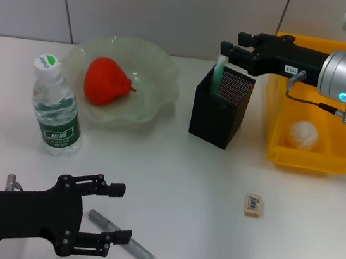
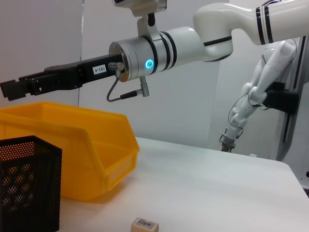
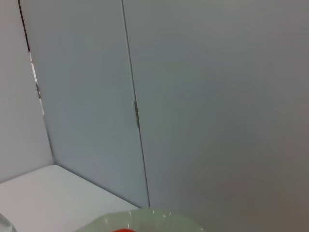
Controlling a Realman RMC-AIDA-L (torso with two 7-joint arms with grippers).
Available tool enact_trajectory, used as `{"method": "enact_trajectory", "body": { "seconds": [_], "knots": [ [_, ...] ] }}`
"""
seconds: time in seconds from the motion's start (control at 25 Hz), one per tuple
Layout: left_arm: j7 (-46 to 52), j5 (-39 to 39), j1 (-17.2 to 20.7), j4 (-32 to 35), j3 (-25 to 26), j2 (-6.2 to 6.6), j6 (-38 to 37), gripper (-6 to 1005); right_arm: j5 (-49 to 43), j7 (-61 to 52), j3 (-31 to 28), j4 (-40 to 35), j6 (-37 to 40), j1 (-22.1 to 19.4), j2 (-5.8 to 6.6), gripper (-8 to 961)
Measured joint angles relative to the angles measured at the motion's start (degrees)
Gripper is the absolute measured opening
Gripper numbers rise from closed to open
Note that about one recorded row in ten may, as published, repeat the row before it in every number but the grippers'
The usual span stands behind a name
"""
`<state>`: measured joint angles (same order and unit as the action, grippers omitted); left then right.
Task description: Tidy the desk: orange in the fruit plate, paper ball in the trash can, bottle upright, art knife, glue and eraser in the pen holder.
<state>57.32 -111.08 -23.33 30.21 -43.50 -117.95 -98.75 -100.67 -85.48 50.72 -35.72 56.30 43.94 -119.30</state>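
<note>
Your right claw (image 1: 225, 49) hangs just above the black mesh pen holder (image 1: 220, 107), over its back-left corner where a pale green-and-white stick, probably the glue (image 1: 219, 72), stands with its top poking out. From the head view you cannot tell whether the jaws are parted or closed, nor whether they touch the stick, so check that before you lift away.

Your left claw (image 1: 107, 220) is low at the near edge of the table (image 1: 211, 224), fingers spread wide, one above and one below the near end of the grey art knife (image 1: 126, 241), which lies flat and slanted. Nothing is gripped yet. To take it well, settle the fingers squarely across the handle, not its tip, close until it is firm, then lift straight up before swinging toward the holder.

The eraser (image 1: 253, 204) lies alone on the table, in front of the yellow trash can (image 1: 322, 162) and well apart from both claws; it comes after.

The rest looks done: the orange (image 1: 106, 81) sits in the fruit plate (image 1: 162, 64), the paper ball (image 1: 304, 134) rests in the trash can, and the bottle (image 1: 56, 109) stands upright beside the plate.
</note>
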Motion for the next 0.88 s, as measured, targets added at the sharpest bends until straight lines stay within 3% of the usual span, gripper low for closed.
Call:
{"method": "enact_trajectory", "body": {
  "seconds": [0.08, 0.32, 0.52, 0.64, 0.68, 0.72, 0.8, 0.84, 0.88],
  "knots": [
    [0.0, 0.0, -0.01, 0.03, 0.0, 0.01, -0.12, 786, 2.4, 1.29, 0.15, 0.07, 0.68, -0.65, -0.01, 454],
    [0.0, 0.0, 0.07, 0.03, 0.0, 0.22, -0.13, 786, 8.51, 2.69, -0.11, 0.1, 3.56, -1.88, 0.01, 580],
    [0.0, -0.01, 0.19, -0.1, 0.0, 0.34, -0.14, 786, 17.04, 2.06, -0.7, -0.92, 11.14, -4.09, 0.55, 663],
    [-0.01, -0.01, 0.2, -0.02, 0.0, 0.28, -0.19, 786, 20.02, 0.22, -0.71, -2.19, 21.19, -5.47, 1.84, 662],
    [-0.01, -0.01, 0.18, -0.09, 0.0, 0.24, -0.19, 786, 20.28, -1.47, -0.64, -3.2, 27.56, -5.97, 2.81, 661],
    [-0.01, -0.01, 0.18, -0.09, 0.0, 0.24, -0.19, 786, 20.28, -1.47, -0.64, -3.2, 27.56, -5.97, 2.81, 661],
    [-0.02, -0.01, 0.12, -0.11, 0.0, 0.19, -0.18, 785, 17.78, -5.87, -0.09, -5.51, 34.01, -6.31, 4.59, 660],
    [-0.02, -0.01, 0.13, -0.04, 0.0, 0.16, -0.17, 785, 17.78, -5.87, -0.09, -5.51, 34.01, -6.31, 4.59, 660],
    [-0.02, -0.01, 0.12, -0.01, 0.0, 0.14, -0.16, 785, 11.88, -10.42, 0.05, -8.18, 37.03, -6.12, 5.81, 660]
  ]
}}
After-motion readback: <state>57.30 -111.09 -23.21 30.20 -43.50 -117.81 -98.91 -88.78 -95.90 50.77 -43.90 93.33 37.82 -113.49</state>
